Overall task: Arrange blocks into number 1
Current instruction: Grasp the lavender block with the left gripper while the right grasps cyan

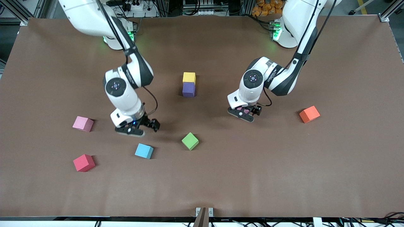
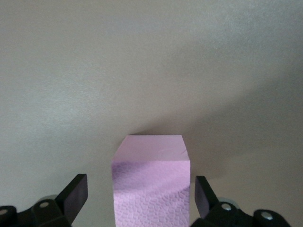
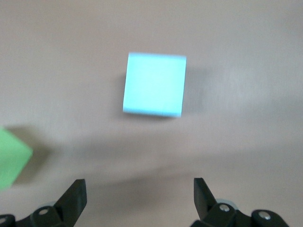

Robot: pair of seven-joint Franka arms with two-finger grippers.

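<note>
Key relation: light blue block (image 1: 144, 151) lies on the tabletop (image 1: 284, 176) just nearer the front camera than the right pincer (image 1: 138, 129), jaws spread and empty.
Left pincer (image 1: 244, 114): spread around a pale purple-pink block (image 2: 151, 182), not clamped.
Column: yellow block (image 1: 189, 77) touching purple block (image 1: 188, 89).
Count: one each of pink (image 1: 83, 124), orange (image 1: 309, 114), green (image 1: 190, 141), red (image 1: 84, 163).

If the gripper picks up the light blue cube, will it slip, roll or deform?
The light blue cube looks like matte foam, so it probably grips well and weighs little. Flat faces resting on the table suggest it will not roll. Foam may squash slightly under a tight squeeze.
</note>
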